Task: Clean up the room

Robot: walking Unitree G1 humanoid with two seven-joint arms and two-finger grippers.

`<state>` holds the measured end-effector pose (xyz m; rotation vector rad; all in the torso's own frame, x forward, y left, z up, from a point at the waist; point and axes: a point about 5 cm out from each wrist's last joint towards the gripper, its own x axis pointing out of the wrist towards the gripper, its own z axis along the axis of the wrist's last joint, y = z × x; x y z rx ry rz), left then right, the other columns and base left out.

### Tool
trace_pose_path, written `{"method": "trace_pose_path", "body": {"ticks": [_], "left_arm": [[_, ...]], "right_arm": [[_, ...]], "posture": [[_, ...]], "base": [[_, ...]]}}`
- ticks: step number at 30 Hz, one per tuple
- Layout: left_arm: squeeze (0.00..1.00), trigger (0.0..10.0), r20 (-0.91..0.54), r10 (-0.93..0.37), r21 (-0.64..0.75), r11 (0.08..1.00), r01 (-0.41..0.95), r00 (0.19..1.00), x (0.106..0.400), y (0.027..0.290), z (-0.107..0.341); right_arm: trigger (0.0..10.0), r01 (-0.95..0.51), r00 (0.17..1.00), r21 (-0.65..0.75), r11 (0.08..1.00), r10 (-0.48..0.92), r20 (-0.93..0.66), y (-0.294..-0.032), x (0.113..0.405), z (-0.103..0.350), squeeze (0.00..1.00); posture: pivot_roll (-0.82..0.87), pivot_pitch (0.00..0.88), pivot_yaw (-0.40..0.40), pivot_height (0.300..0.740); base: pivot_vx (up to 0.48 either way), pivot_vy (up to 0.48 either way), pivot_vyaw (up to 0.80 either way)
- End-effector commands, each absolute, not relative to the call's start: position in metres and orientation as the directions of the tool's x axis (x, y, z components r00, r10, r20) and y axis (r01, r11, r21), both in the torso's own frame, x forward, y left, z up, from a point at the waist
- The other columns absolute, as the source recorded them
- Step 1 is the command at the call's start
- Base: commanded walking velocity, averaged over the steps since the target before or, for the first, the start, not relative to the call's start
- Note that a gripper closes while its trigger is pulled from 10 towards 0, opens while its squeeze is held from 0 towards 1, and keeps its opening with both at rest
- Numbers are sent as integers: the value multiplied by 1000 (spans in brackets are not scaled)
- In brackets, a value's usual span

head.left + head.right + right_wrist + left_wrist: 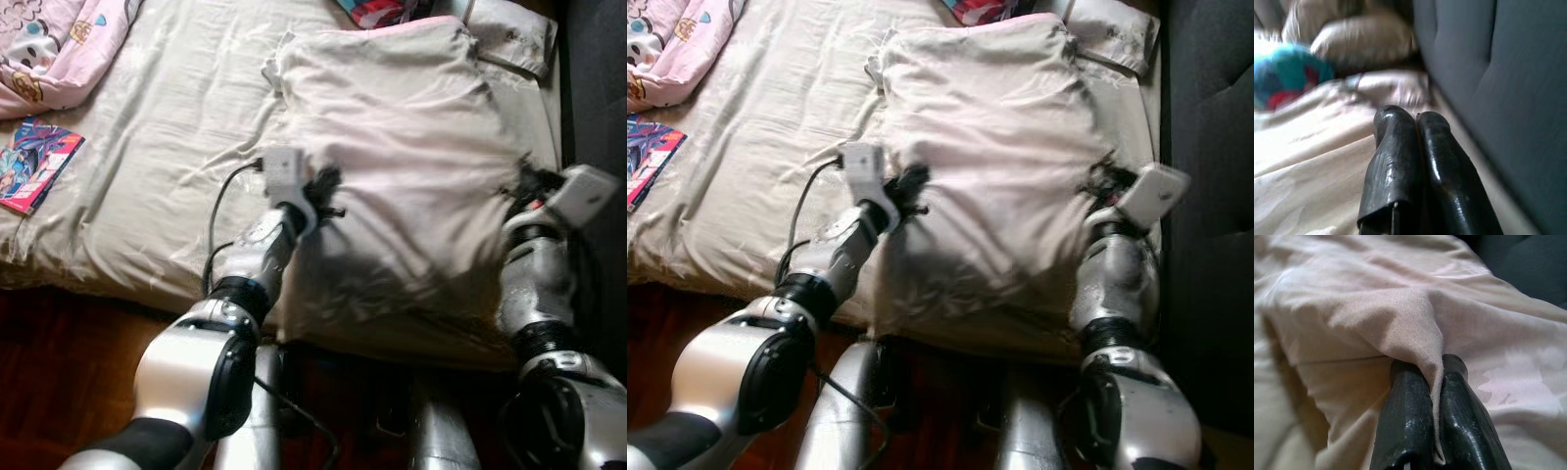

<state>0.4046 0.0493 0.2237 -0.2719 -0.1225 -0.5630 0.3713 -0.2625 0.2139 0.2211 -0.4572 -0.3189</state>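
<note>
1. Pillowcase [402,147] lies spread on the bed [167,166].
2. Left gripper [1436,382] pinches a fold at its left edge.
3. Right gripper [1413,122], fingers pressed together, sits at its right edge; grip on cloth unconfirmed.

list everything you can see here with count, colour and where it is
pillow: 1, pale pinkish cream, on the bed, pinched at its left edge
bed sheet: 1, cream, covering the mattress
patterned blanket: 1, pink with cartoon prints, far left corner
book: 1, blue and red cover, left edge of bed
small pillow: 1, pale, far right corner
floor: dark wood, near side
left gripper: shut on pillow fabric
right gripper: shut at pillow's right edge
</note>
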Motion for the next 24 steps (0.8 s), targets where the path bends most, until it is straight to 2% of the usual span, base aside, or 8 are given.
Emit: {"method": "trace_pose_path", "body": {"ticks": [1, 6, 13, 15, 17, 20, 22, 24], "left_arm": [[0, 10000, 273, -545, -172, 783, 598, 793, 404, 42, 246], [0, 10000, 284, -691, -118, 663, 739, 665, 395, 16, 254], [0, 10000, 190, -769, -96, 605, 791, 611, 392, 17, 235], [0, 10000, 182, -755, -117, 619, 777, 629, 393, 21, 232], [0, 10000, 181, -735, -132, 640, 757, 653, 395, 25, 232], [0, 10000, 167, -713, -130, 669, 732, 681, 398, 30, 231], [0, 10000, 121, -653, -147, 733, 664, 747, 402, 42, 223], [0, 10000, 52, -586, -153, 795, 586, 809, 404, 53, 210]], "right_arm": [[0, 330, 734, 295, 897, -440, 517, -285, 355, 235, 0], [0, 463, 621, 294, 836, -542, 566, -303, 331, 237, 0], [0, 604, 528, 257, 754, -620, 580, -312, 298, 224, 0], [0, 622, 558, 247, 743, -642, 525, -316, 296, 208, 0], [10000, 620, 604, 254, 742, -659, 448, -316, 298, 191, 0], [10000, 589, 665, 278, 758, -651, 365, -310, 304, 176, 0], [10000, 497, 811, 314, 809, -562, 163, -292, 318, 146, 0], [10000, 455, 868, 312, 834, -493, 54, -278, 324, 127, 0]], "posture": [[16, 393, 58, 641], [3, 389, 63, 641], [11, 390, 72, 641], [12, 391, 75, 641], [14, 390, 76, 641], [11, 389, 77, 641], [15, 385, 80, 641], [28, 385, 81, 641]], "base": [[0, 0, 0], [0, 0, 0], [0, 0, 0], [0, 0, 0], [0, 0, 0], [0, 0, 0], [0, 0, 0], [0, 0, 0]]}}
